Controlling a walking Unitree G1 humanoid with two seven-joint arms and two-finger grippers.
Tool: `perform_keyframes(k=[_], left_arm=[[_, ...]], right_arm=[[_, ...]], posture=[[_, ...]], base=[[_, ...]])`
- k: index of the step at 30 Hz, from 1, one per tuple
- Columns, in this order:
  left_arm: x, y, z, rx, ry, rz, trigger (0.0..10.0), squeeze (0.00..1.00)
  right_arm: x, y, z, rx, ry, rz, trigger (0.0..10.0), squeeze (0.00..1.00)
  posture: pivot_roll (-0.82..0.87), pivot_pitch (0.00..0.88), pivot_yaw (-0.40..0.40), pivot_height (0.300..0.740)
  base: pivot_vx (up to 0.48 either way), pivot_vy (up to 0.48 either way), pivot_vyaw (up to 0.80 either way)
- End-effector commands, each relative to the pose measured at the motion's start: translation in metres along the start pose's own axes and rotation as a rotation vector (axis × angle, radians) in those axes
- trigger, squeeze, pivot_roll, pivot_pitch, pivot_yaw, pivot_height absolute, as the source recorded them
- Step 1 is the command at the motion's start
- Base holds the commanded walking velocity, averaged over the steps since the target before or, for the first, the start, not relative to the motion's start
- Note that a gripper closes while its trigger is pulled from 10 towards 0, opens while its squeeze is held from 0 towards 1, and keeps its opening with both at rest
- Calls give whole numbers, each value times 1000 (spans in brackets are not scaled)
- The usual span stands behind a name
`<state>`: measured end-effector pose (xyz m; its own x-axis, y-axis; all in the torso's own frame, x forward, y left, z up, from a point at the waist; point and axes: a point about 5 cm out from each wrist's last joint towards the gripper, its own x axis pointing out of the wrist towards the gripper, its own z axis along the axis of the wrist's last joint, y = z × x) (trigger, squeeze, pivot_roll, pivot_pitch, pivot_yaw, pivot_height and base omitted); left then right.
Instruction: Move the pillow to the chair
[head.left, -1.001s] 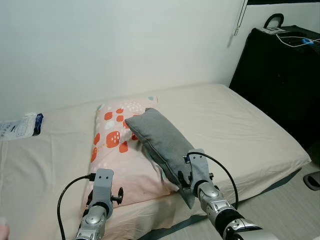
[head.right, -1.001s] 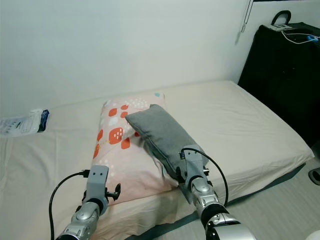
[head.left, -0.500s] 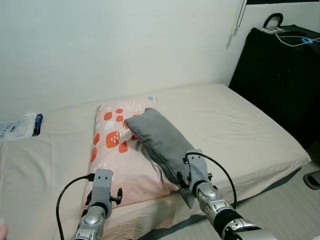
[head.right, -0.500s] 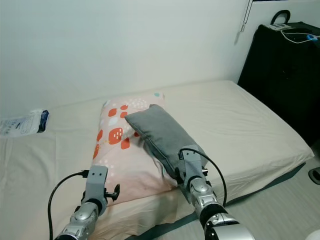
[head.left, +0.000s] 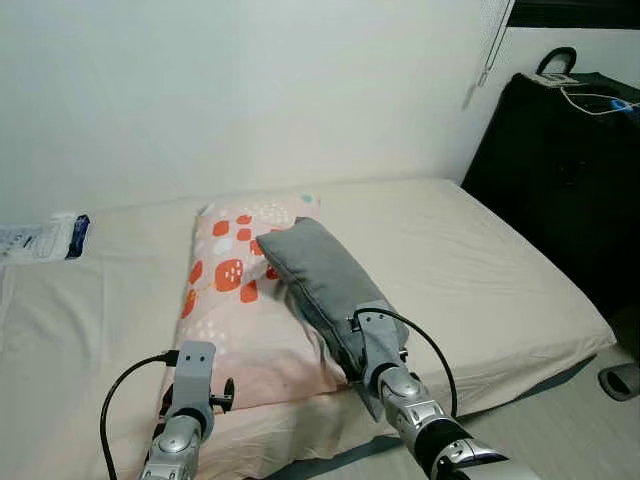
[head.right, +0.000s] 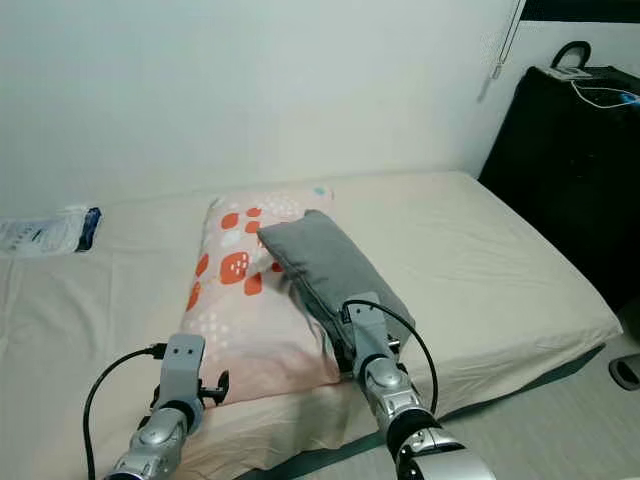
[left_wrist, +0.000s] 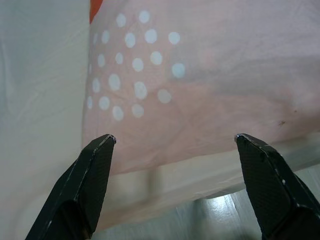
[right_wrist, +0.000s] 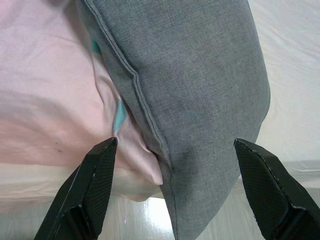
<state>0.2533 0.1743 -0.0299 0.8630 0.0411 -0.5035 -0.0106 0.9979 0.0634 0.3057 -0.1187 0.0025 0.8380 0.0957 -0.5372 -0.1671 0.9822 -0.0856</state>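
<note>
A pink pillow (head.left: 232, 300) with orange and white spots lies on the bed (head.left: 480, 260). A grey pillow (head.left: 322, 282) lies slantwise over its right side, with its near end hanging past the mattress edge. My left gripper (left_wrist: 175, 137) is open just in front of the pink pillow's (left_wrist: 200, 85) near edge, a finger to either side. My right gripper (right_wrist: 175, 142) is open at the grey pillow's (right_wrist: 200, 75) near end, with the pillow between its spread fingers but not pinched. Both silver wrists, left (head.left: 193, 368) and right (head.left: 372, 338), reach over the bed's front edge.
A tall black case (head.left: 570, 170) with a white cable on top stands right of the bed against the wall. A white and blue packet (head.left: 42, 238) lies at the bed's far left. Pale floor (head.left: 560, 430) and a dark object (head.left: 618, 380) show at the lower right.
The whole picture has shifted slightly, so the camera moved. Both wrists have edged a little to the left in the picture. The pillows lie as before.
</note>
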Motion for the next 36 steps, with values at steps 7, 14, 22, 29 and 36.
perform_keyframes(k=[7, 14, 22, 29, 36], left_arm=[[4, -3, 8, 79, -16, -36, 10000, 0], [5, -8, 10, 27, -6, -30, 10000, 0], [0, -14, -7, 115, 57, -96, 10000, 0], [3, -10, 2, 86, 28, -73, 10000, 0], [1, -4, -1, 92, 32, -65, 10000, 0]], right_arm=[[0, -11, -1, 2, 21, -45, 10000, 0], [-1, -19, -3, 4, 20, -76, 10000, 0], [-2, -20, -8, 41, 40, -102, 10000, 0], [-2, -13, -10, 42, 37, -68, 10000, 0], [-2, -11, -11, -1, 35, -29, 10000, 0]], posture=[[104, 0, -75, 740], [79, 0, -20, 740], [65, 0, 1, 740], [87, 0, 4, 740], [83, 0, -30, 740]], base=[[0, 0, 0], [0, 0, 0], [0, 0, 0], [0, 0, 0], [0, 0, 0]])
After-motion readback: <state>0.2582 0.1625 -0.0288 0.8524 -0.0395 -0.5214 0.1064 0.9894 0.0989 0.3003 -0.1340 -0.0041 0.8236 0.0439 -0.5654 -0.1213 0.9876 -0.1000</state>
